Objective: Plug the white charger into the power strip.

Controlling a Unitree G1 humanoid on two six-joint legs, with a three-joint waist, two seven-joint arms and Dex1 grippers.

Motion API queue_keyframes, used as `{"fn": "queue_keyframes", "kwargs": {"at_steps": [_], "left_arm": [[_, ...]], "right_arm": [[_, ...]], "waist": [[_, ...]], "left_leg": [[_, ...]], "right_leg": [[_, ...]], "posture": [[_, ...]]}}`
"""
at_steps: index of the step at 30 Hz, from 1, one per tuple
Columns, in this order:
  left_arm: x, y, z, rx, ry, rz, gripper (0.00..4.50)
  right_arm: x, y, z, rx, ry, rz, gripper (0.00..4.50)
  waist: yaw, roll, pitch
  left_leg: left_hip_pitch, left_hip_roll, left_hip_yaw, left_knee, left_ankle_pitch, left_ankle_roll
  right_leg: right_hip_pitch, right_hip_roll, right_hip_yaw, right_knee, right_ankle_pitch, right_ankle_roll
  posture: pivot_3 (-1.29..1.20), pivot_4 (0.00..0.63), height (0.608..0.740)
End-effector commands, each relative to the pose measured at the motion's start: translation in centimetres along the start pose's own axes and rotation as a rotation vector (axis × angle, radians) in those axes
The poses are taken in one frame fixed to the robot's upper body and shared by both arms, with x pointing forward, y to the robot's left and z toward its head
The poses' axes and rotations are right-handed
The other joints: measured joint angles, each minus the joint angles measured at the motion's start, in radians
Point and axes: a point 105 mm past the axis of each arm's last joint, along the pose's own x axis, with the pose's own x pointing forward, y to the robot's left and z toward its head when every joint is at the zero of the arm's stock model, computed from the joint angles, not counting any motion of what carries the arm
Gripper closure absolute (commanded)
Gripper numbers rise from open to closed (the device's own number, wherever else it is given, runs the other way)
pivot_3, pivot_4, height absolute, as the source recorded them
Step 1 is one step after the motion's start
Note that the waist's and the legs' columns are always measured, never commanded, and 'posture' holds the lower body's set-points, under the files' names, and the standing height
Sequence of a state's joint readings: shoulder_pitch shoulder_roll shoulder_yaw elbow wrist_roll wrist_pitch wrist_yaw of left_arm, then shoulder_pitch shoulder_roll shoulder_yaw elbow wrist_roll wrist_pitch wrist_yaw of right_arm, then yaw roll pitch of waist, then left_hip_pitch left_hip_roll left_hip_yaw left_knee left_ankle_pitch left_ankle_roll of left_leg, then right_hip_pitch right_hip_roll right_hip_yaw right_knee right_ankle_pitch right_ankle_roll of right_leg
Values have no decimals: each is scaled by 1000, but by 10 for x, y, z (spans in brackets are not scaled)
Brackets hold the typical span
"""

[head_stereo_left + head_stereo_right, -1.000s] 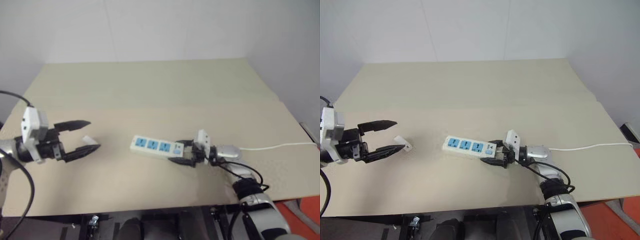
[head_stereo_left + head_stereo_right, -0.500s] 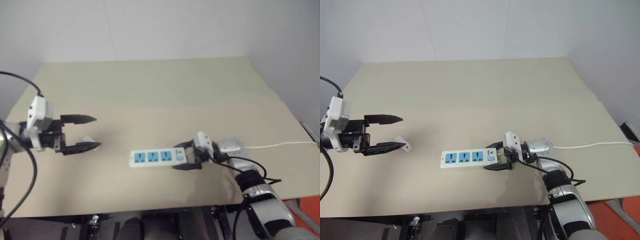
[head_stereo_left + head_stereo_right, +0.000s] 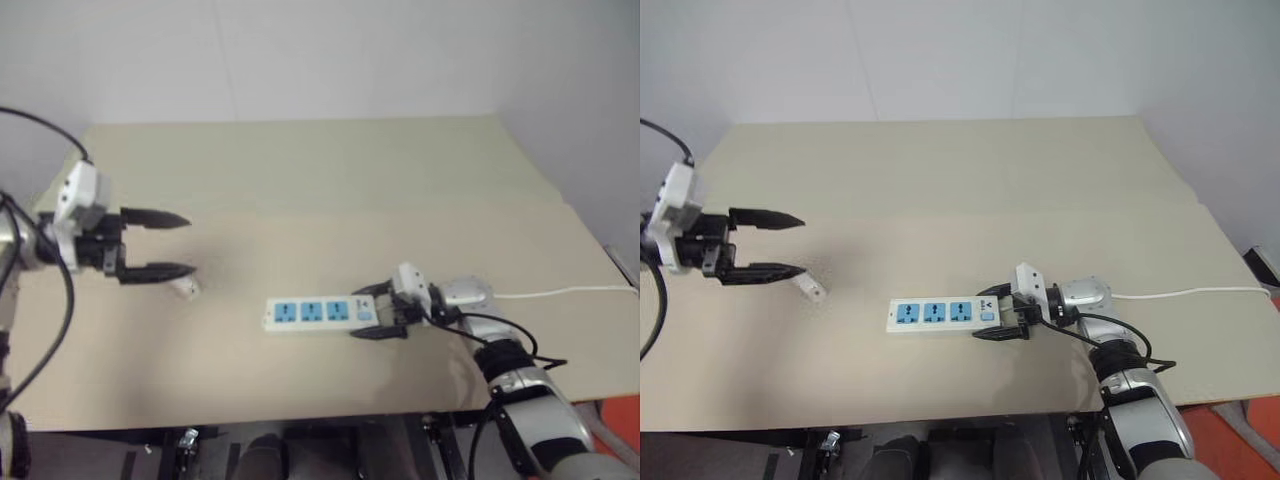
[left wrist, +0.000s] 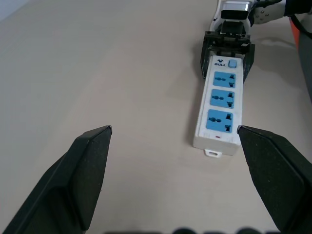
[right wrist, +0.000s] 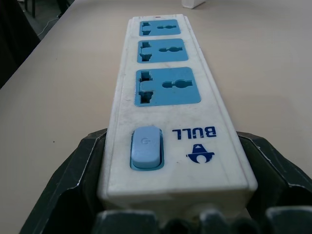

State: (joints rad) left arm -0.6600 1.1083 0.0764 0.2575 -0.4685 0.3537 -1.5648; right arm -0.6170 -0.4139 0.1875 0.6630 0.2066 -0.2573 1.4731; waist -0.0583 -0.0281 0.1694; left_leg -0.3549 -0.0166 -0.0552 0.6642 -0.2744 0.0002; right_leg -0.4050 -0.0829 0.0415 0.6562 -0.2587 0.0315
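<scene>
So my left gripper (image 3: 790,245) hangs open and empty, with the white charger (image 3: 812,289) just past its lower finger.

From those spread black fingers (image 3: 165,269) the charger lies on the table (image 3: 940,190) a little below and toward the middle, near but, as far as I can judge at this size, not touching; I can't make out which way its prongs face. Beyond it, well apart to the right, the power strip (image 3: 940,313) lies flat with its long axis running across the table, blue sockets up. My right gripper (image 3: 1002,314) is clamped around the strip's button end, one finger on each long side, the cord (image 3: 1185,293) trailing off right. The left arm is plainly nearer the charger, so I'd pick it up with that one and carry it rightward along the strip's line.
</scene>
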Motion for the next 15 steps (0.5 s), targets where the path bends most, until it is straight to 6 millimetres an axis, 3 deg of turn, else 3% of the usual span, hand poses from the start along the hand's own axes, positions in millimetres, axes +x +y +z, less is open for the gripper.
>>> {"fn": "queue_keyframes", "kwargs": {"at_steps": [1,7,15], "left_arm": [[-7,11,-3,43,137,-15,0],[-7,28,-13,138,390,-60,0],[-2,41,-21,509,710,-237,0]], "right_arm": [[3,1,-4,0,25,9,1067],[3,0,-4,6,30,5,1067],[2,1,-5,14,33,-1,1067]], "waist": [[-7,0,0],[-9,-1,1],[-6,-2,1]], "left_leg": [[0,0,0,0,0,0],[-1,0,0,1,0,0],[-3,0,0,4,-1,1]], "right_leg": [[0,0,1,0,0,0],[0,1,1,0,0,1],[-1,2,1,1,-1,1]], "posture": [[0,150,740],[0,150,740],[0,150,740]]}}
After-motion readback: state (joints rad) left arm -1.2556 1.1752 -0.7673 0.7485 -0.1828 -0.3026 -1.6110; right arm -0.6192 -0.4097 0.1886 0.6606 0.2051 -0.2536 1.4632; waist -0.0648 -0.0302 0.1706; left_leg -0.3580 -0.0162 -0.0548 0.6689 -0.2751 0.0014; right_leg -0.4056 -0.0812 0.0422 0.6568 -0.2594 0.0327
